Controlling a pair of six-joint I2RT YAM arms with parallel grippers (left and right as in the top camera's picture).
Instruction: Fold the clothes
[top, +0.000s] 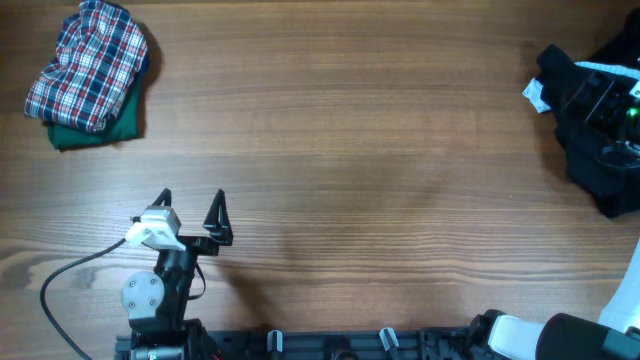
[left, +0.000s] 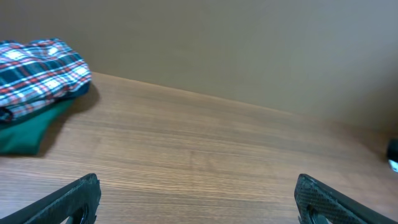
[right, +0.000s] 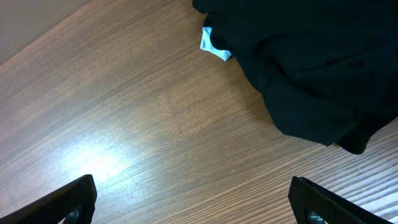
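Presently, the left gripper (top: 191, 197) stood with jaws spread wide, holding nothing, near the table's (top: 350, 150) front edge. The right gripper (right: 193, 202), likewise spread and holding nothing, hovered just beside the crumpled black garment (right: 311, 62) at the right edge. The soft, bunched plaid dress (top: 88, 62) lay atop a dark-green garment (top: 100, 132) at the far-left corner, well apart from both grippers across smooth wood grain.
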